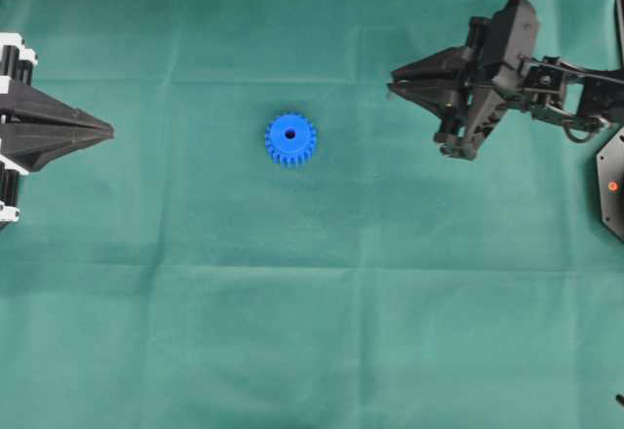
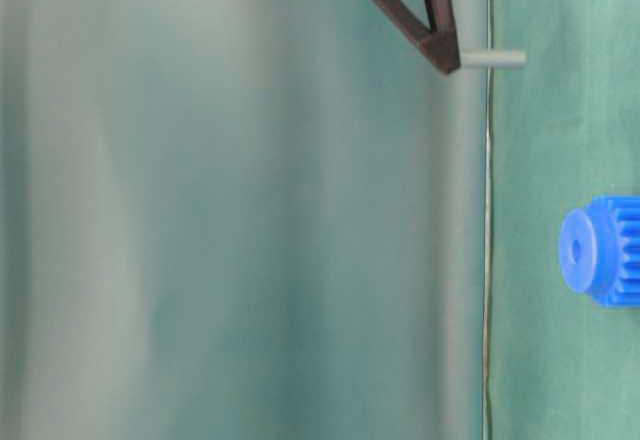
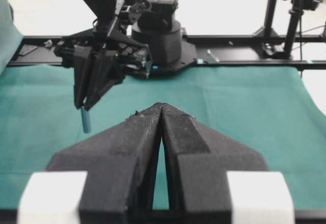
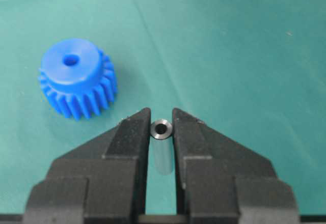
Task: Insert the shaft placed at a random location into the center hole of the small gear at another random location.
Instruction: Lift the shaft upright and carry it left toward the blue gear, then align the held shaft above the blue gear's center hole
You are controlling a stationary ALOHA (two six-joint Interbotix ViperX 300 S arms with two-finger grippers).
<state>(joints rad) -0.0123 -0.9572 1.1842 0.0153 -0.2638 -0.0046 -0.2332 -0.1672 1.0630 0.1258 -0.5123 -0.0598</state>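
the right hand (image 4: 161,132) is clamped on the shaft (image 4: 162,129), held above the tabletop (image 1: 390,302) well apart from the small gear (image 1: 290,139). left hand (image 3: 162,113) pressed together, empty. risk: a tilted shaft missing the center hole (image 4: 70,59) and shoving the gear aside.

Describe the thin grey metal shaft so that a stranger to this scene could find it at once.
Start at the green cloth and find the black right gripper above it. The short silvery-grey metal shaft sits clamped between its tips; unlike the blue plastic toothed gear nearby, it is slim, smooth and hollow-ended.
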